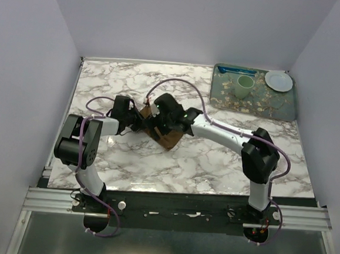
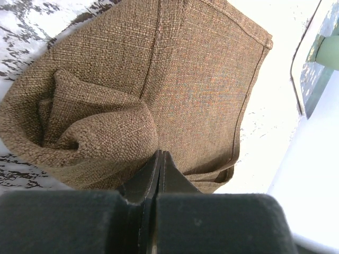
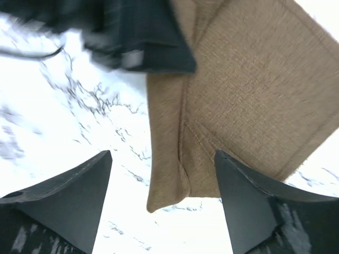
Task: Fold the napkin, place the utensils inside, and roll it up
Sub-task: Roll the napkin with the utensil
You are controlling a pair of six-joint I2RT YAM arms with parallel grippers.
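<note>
The brown napkin (image 1: 168, 138) lies partly rolled in the middle of the marble table. In the left wrist view the napkin (image 2: 201, 79) shows a rolled bulge on the left and a flat hemmed part on the right. My left gripper (image 1: 138, 123) (image 2: 160, 154) is shut, its tips pressed against the roll, and no cloth shows between them. My right gripper (image 1: 157, 121) (image 3: 163, 153) stands wide open well above the table. The napkin's (image 3: 254, 90) narrow rolled end lies below its fingers, touching neither. No utensils show in the napkin.
A patterned tray (image 1: 283, 109) sits at the back right with a green cup (image 1: 244, 86), a white plate (image 1: 278, 81) and a bright blue utensil (image 1: 236, 70). The tray's rim (image 2: 310, 79) shows in the left wrist view. Walls close in the table's sides.
</note>
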